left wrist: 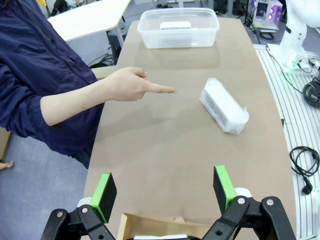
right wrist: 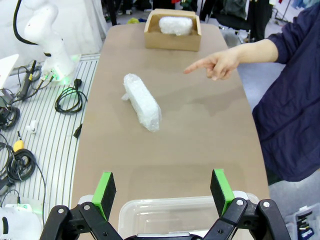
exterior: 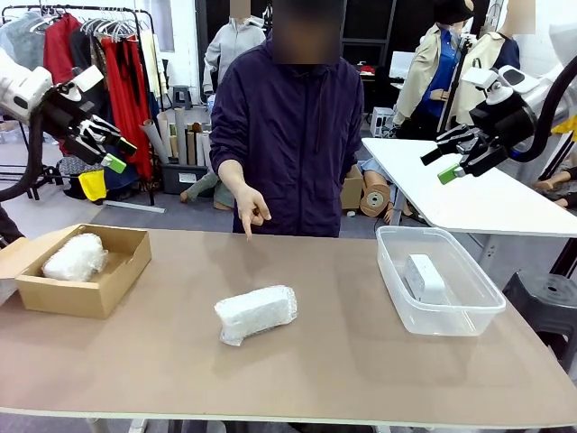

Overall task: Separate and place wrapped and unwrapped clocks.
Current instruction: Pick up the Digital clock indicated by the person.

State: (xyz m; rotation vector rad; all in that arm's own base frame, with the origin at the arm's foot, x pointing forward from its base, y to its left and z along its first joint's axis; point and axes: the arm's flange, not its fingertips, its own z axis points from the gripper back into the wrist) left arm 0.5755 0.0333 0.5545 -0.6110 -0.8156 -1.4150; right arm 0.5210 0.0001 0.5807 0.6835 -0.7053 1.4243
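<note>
Here, on the table point(exterior: 361, 379): cardboard box point(exterior: 68, 302) at left holding one wrapped bundle point(exterior: 74, 257); clear tub point(exterior: 446, 322) at right holding, seemingly, the bare white block point(exterior: 424, 275); second wrapped bundle point(exterior: 256, 313) lying mid-table near a pointing hand point(exterior: 248, 206). Left gripper point(exterior: 117, 152) and right gripper point(exterior: 440, 165) raised, jaws apart, empty.

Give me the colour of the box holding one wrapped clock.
Brown; the cardboard box shows best in the front view.

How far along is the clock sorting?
Done: one wrapped bundle lies in the cardboard box, the bare white block in the clear tub. In hand: nothing; left pincer and right pincer hang open. Left: the second wrapped bundle mid-table, near the person's pointing hand.
</note>
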